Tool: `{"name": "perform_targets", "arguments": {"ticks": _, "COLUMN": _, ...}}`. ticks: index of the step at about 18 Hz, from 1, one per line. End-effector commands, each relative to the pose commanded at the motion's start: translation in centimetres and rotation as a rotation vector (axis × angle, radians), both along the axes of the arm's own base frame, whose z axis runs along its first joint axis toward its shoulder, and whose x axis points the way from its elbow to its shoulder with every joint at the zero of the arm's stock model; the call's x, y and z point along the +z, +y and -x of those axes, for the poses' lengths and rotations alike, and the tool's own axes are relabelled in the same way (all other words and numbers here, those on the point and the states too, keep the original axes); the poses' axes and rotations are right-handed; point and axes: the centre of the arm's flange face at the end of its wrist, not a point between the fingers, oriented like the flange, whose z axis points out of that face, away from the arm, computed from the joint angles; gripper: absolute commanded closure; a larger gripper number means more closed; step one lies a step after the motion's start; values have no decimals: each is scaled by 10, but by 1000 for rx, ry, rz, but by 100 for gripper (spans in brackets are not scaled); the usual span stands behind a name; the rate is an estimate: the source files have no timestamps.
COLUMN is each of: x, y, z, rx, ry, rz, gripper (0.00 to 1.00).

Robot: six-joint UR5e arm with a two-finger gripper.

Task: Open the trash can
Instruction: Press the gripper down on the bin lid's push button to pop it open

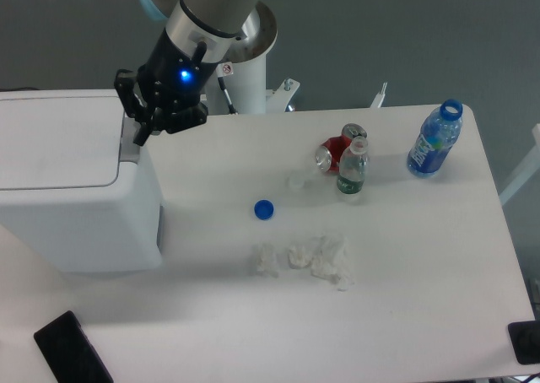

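Observation:
The trash can [76,206] is a large white boxy bin at the left of the table, its flat lid [55,142] lying down and a grey strip [131,138] along the lid's right edge. My gripper [141,135], black with a blue light on its body, hangs right above that grey strip at the bin's upper right corner. Its fingers point down-left and look close together with nothing between them. I cannot tell whether the tips touch the strip.
On the white table lie a blue bottle cap [264,209], crumpled white tissue [308,261], a red can [337,151], a small green-label bottle [352,170] and a blue bottle [434,141]. A black phone [72,349] rests at the front left.

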Motion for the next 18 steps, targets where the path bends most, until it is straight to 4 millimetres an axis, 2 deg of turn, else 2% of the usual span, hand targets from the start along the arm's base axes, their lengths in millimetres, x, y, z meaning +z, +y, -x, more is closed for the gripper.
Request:
{"name": "perform_targets", "arguments": {"ticks": 16, "x": -5, "y": -1, "z": -1, "rx": 0, "ry": -7, "rz": 6, "gripper": 87}}
{"name": "perform_targets", "arguments": {"ticks": 17, "x": -4, "y": -2, "z": 0, "rx": 3, "ry": -5, "rz": 5, "gripper": 85}}
{"name": "perform_targets", "arguments": {"ticks": 18, "x": -2, "y": -2, "z": 1, "rx": 5, "ry": -2, "rz": 2, "gripper": 78}}
